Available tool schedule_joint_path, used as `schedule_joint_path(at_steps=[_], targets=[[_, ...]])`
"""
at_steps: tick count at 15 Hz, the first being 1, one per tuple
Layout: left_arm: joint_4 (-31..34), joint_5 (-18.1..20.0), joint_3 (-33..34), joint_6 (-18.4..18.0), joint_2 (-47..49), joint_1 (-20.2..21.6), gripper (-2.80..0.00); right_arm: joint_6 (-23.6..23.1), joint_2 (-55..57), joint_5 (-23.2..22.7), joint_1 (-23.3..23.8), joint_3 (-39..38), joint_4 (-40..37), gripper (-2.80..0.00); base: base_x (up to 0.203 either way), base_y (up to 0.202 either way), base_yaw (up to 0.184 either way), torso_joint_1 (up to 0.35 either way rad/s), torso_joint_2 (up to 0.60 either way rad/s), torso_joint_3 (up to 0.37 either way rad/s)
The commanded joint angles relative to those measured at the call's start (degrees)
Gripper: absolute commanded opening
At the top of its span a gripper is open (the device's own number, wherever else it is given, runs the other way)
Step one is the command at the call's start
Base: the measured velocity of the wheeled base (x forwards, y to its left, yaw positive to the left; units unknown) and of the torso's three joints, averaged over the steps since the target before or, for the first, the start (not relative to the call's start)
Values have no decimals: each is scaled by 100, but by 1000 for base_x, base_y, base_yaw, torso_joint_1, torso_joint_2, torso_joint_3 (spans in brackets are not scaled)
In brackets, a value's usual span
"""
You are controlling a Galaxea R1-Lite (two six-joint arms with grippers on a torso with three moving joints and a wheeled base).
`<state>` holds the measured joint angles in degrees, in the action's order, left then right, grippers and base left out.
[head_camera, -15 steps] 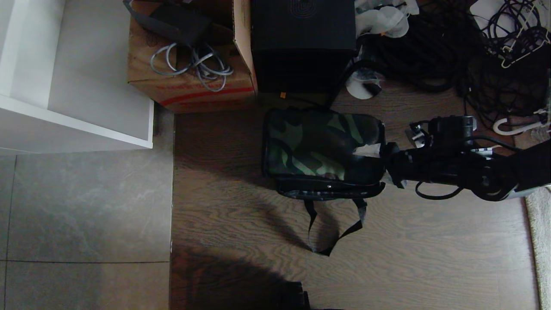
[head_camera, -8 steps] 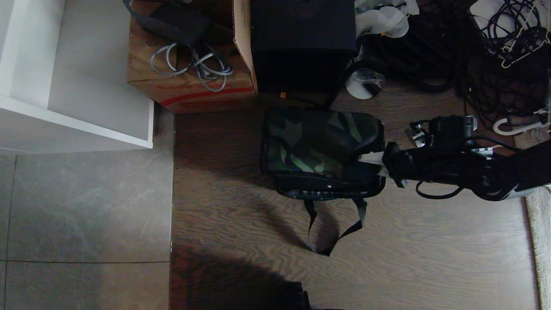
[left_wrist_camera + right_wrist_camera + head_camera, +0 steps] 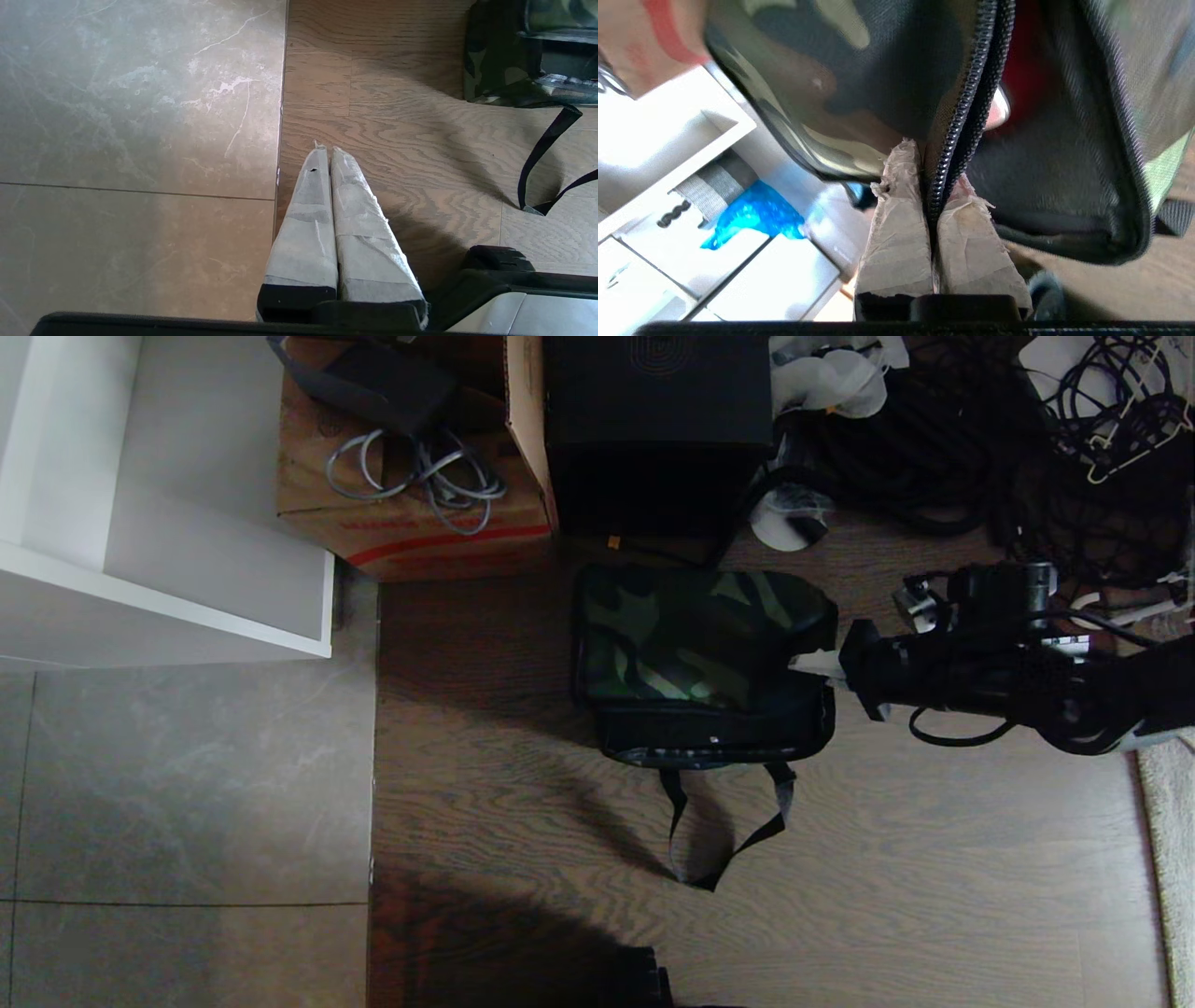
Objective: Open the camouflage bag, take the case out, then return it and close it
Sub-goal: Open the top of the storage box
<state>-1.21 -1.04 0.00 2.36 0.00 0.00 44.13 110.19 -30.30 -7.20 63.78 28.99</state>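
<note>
I am at the opening step. My right gripper (image 3: 931,196) has its jaws pinched on the zip edge of the lid of the camouflage bag (image 3: 700,644), which lies on the wooden floor (image 3: 523,821) before the black box (image 3: 658,429). Red lining peeks out. Next I should probably lift the lid back, without slipping. My left gripper (image 3: 331,156) hangs idle, jaws together.

Brown wood-grain floor (image 3: 887,859) fills most of the head view and meets grey marbled tile (image 3: 177,803) along a straight seam on the left. A white shelf unit (image 3: 140,523) stands over the tile. A pale rug edge (image 3: 1172,859), possibly carpet, shows at the far right. Dark shadow pools near the bottom edge.
</note>
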Motion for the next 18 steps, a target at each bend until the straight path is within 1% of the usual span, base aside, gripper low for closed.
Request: schedule_joint_path(at_steps=[1, 3, 7, 8, 10, 13, 16, 18], targets=[[-2, -2, 53, 10, 0, 0, -280, 123, -114, -9, 37, 186, -7, -280, 0, 0, 0, 0, 0, 0], [-2, -2, 53, 2, 0, 0, -280, 511, -147, -12, 43, 340, 1, -280, 0, 0, 0, 0, 0, 0], [-2, -2, 53, 2, 0, 0, -280, 1058, -171, -5, 41, 621, -49, -280, 0, 0, 0, 0, 0, 0], [-2, -2, 53, 1, 0, 0, -280, 1096, -174, -5, 41, 638, -51, -280, 0, 0, 0, 0, 0, 0], [-2, -2, 53, 1, 0, 0, -280, 1436, -175, -10, 34, 768, -59, -280, 0, 0, 0, 0, 0, 0], [-2, -2, 57, 7, 0, 0, -280, 1578, -191, 1, 43, 899, -69, -280, 0, 0, 0, 0, 0, 0], [-2, -2, 53, 1, 0, 0, -280, 2118, -217, 3, 43, 1178, -77, -280, 0, 0, 0, 0, 0, 0], [-2, -2, 53, 1, 0, 0, -280, 2126, -218, -2, 43, 1181, -60, -280, 0, 0, 0, 0, 0, 0]])
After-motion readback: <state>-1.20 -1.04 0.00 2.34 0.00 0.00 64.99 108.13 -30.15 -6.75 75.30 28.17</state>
